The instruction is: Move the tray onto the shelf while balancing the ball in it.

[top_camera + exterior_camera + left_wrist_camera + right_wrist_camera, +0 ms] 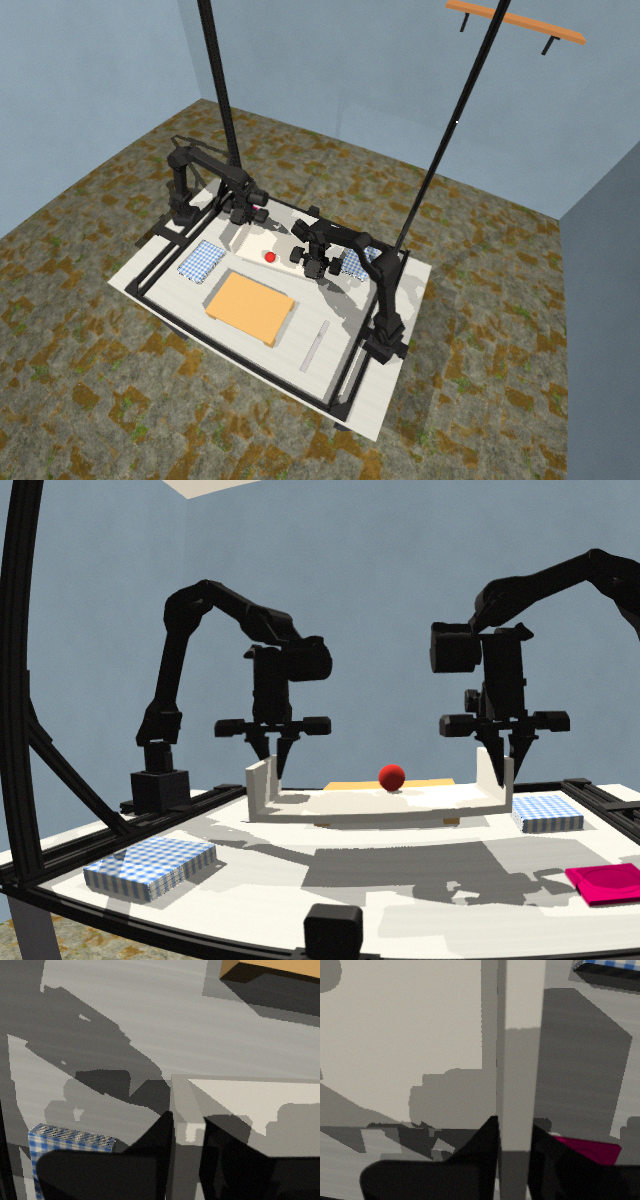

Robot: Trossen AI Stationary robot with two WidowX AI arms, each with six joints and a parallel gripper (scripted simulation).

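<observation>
The tray [256,244] [356,805] [188,1135] [522,1075] is held above the table [170,297] [258,919], short of the low orange shelf [250,307] [351,785] [285,969]. Its end walls are clamped by the left gripper [315,272] [274,769] [188,1125] and right gripper [248,221] [508,778] [506,1122]. The red ball [269,256] [391,778] is carried on its floor, apart from both.

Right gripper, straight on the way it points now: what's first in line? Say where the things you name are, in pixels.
The right gripper [249,223] [509,784] [506,1122] points down, shut on an end wall of the tray [255,250] [341,805] [240,1092] [445,1020]. Tray in tow, probably the table [170,281] [258,908] [150,990] [570,1070]; clearance unclear. If it slipped down the wall, likely the tray's floor.
</observation>
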